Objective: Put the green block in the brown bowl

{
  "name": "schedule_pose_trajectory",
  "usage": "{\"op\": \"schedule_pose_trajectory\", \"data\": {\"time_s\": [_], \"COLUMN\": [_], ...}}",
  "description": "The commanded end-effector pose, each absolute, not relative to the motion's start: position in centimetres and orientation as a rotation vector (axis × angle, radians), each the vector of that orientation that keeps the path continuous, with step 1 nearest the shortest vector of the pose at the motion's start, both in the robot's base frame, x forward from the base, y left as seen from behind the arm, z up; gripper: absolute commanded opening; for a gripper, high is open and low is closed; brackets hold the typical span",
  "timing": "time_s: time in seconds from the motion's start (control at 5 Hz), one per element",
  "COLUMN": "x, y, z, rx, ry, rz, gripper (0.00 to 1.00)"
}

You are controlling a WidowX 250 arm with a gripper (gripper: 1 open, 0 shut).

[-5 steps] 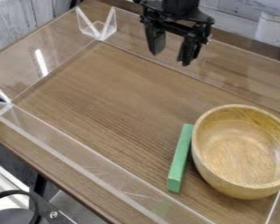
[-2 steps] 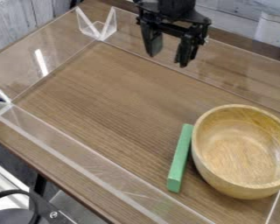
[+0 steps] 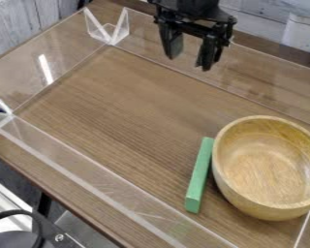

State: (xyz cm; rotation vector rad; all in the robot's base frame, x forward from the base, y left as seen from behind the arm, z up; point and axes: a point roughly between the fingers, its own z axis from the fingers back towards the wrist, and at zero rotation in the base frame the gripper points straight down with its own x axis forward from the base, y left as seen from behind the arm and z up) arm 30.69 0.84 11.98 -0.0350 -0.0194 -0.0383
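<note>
The green block (image 3: 200,173) lies flat on the wooden table, a long thin bar pointing toward the front edge, right beside the left side of the brown bowl (image 3: 270,166). The bowl sits at the right front and holds nothing. My gripper (image 3: 192,55) hangs at the back of the table, pointing down, well away from both. Its dark fingers stand apart with nothing between them, so it is open.
A clear acrylic wall (image 3: 67,160) rims the table (image 3: 112,107) along the left and front sides. A clear bracket (image 3: 108,29) stands at the back left corner.
</note>
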Motion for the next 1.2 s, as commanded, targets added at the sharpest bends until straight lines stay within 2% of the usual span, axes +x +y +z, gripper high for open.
{"op": "schedule_pose_trajectory", "data": {"time_s": [0.0, 0.2, 0.6, 0.8, 1.0], "x": [30.8, 30.6, 32.1, 32.0, 31.5], "y": [0.5, 0.6, 1.4, 1.7, 1.6], "z": [13.4, 13.3, 13.1, 13.3, 12.4], "rx": [-0.029, -0.029, -0.025, -0.021, -0.023], "ry": [-0.072, -0.073, -0.091, -0.099, -0.070], "rz": [-0.052, -0.052, -0.032, -0.021, -0.023], "gripper": [1.00, 1.00, 1.00, 1.00, 1.00]}}
